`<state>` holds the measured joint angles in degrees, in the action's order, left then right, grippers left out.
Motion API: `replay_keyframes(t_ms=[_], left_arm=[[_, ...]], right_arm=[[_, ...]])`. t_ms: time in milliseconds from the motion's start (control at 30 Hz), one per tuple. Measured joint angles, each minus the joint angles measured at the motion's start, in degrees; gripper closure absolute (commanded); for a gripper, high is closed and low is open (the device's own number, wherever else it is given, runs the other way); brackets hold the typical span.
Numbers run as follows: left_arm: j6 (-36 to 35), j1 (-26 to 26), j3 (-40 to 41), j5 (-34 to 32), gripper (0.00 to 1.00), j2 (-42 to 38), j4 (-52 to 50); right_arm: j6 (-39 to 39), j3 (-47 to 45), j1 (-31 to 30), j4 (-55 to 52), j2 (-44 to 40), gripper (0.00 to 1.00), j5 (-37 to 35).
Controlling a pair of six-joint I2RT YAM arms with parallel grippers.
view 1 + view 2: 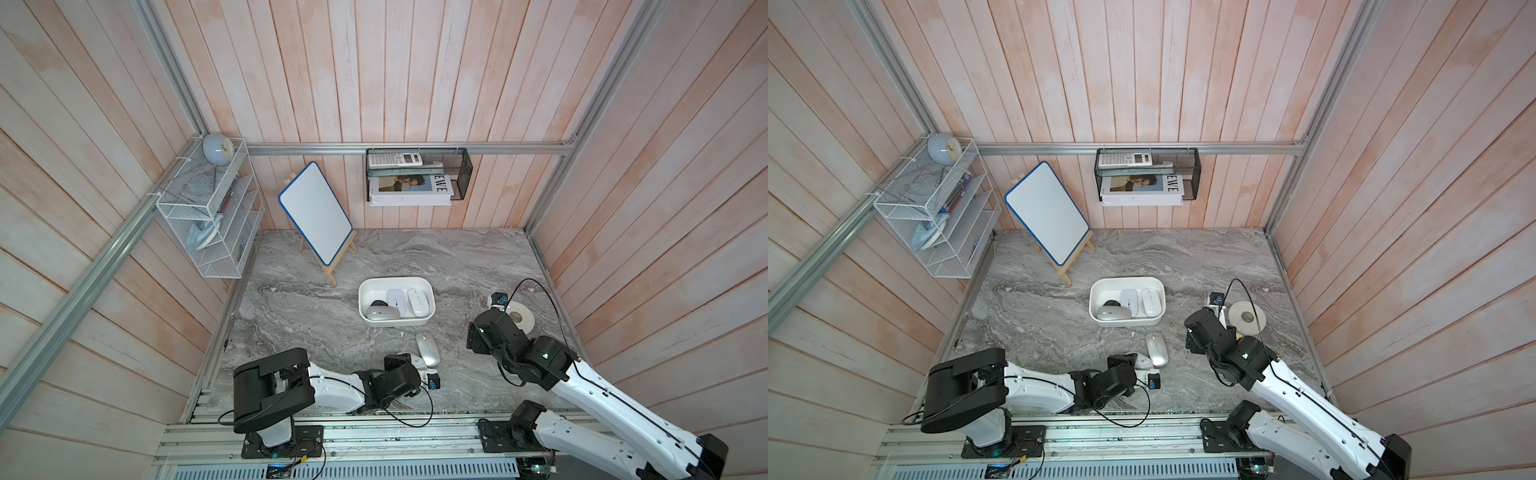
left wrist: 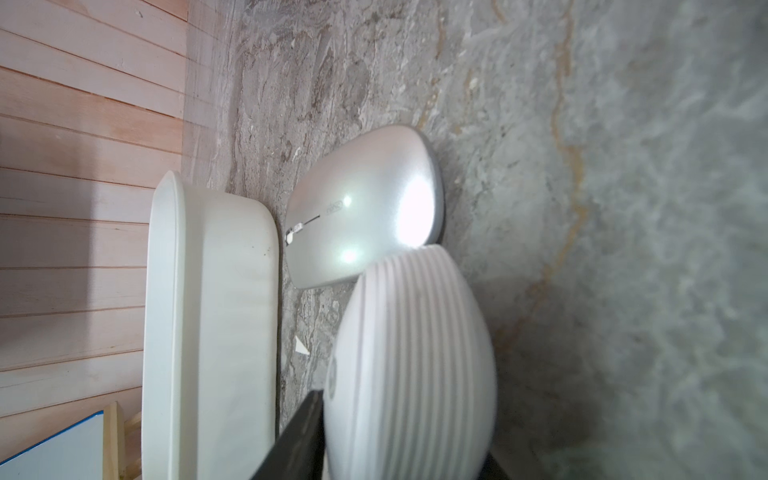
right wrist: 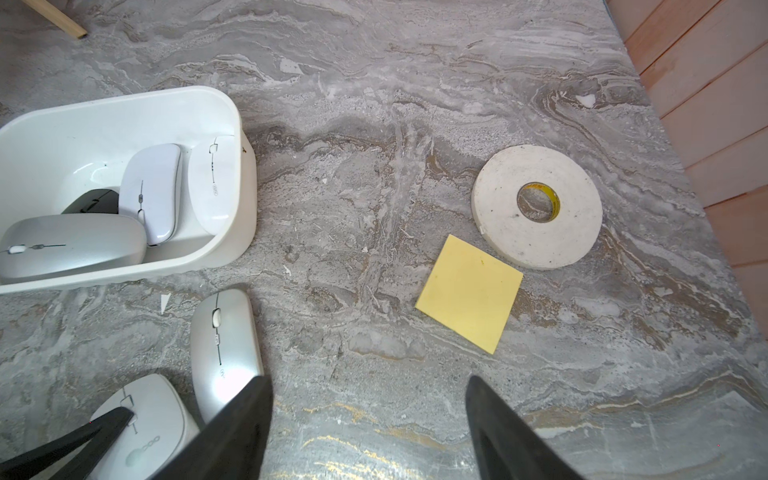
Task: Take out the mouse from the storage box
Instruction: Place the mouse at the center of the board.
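The white storage box (image 1: 430, 291) (image 3: 245, 195) stands mid-table and holds a silver mouse (image 1: 382, 313), a black one and two white ones. Just in front of it a silver mouse (image 1: 428, 348) (image 2: 361, 208) and a white mouse (image 1: 421, 363) (image 3: 145, 419) lie side by side on the marble. My left gripper (image 1: 411, 358) (image 2: 403, 428) is at the white mouse, which looks blurred in the left wrist view; its jaws are parted, one over the mouse's back and one beneath. My right gripper (image 1: 496, 309) (image 3: 368, 380) hangs open over bare marble to the box's right.
A roll of white tape (image 1: 521, 318) (image 3: 536, 205) and a yellow sticky note (image 3: 469, 293) lie right of the right gripper. A whiteboard on a small easel (image 1: 316, 214) stands behind the box. Wooden walls close off the back and both sides.
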<state>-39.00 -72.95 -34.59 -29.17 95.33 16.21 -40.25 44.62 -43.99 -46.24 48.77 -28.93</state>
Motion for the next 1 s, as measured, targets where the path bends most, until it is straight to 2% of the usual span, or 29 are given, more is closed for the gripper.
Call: replay_keyframes(t_ms=[400,1000], left_arm=[[2.6,-1.1,-0.3,-1.6,0.0,-1.0,1.6],[6.9,-5.9,-0.8,0.3,0.0,-10.2,-15.9]], right_arm=[[0.0,0.0,0.2,0.2,0.1,0.23,0.8],[0.5,2.2,0.2,0.1,3.1,0.22,1.7]])
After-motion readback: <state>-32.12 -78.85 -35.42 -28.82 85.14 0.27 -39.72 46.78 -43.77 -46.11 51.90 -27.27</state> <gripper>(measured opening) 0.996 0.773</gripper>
